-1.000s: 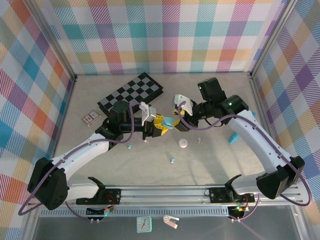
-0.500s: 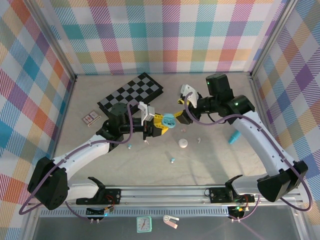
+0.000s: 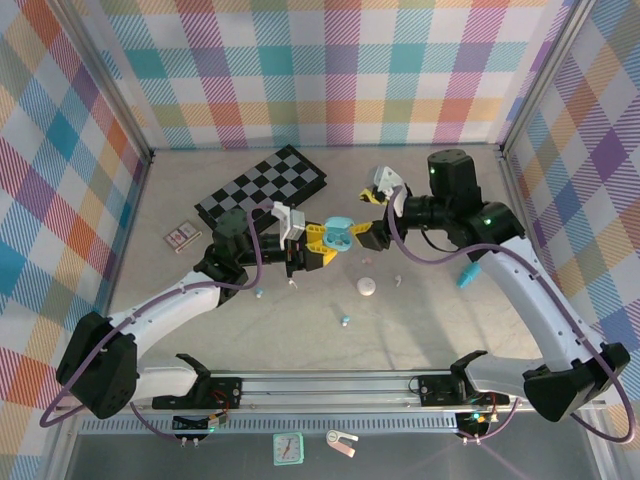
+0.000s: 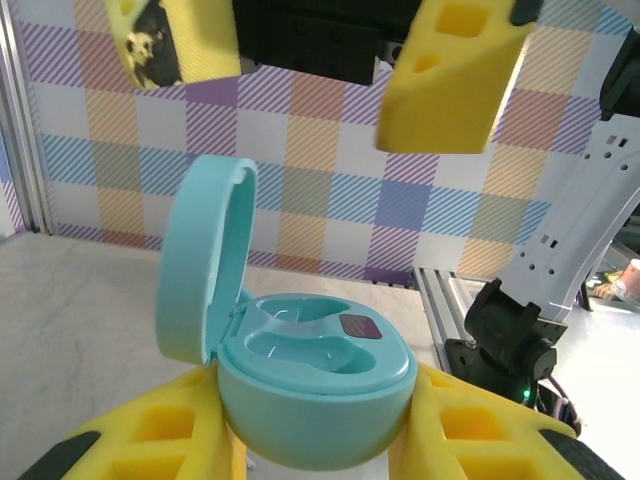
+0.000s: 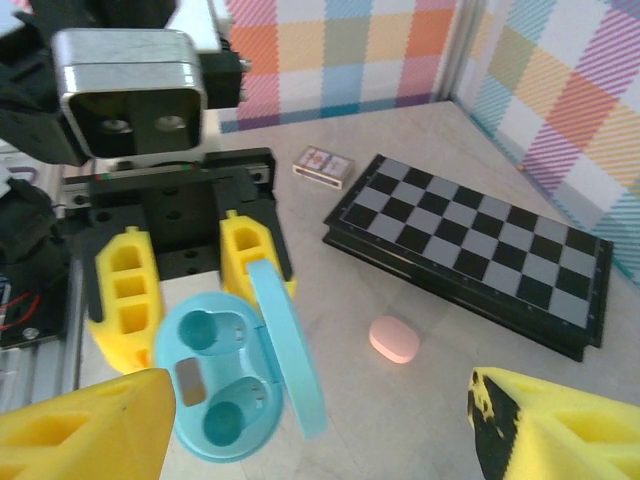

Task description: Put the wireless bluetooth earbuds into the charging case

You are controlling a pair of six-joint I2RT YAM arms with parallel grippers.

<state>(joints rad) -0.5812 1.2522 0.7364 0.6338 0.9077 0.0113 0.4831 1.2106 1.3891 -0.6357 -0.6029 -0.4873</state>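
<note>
Right hand (image 3: pixel 377 208) off case (image 3: pixel 338 235); beige tabletop (image 3: pixel 420 330)

A robotics lab test cell. Colourful checked fabric walls (image 3: pixel 330 70) enclose a beige table (image 3: pixel 300 340), with an aluminium rail (image 3: pixel 340 385) along its front.

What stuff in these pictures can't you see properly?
- Top view: the earbuds on the table are too small; their shapes are lost.
- Left wrist view: the teal charging case is held by the left gripper, whose fingers are cut off by the bottom edge.
- Right wrist view: the right gripper has both fingers running off the bottom edge; the dark patch inside the case is too small to name.
</note>
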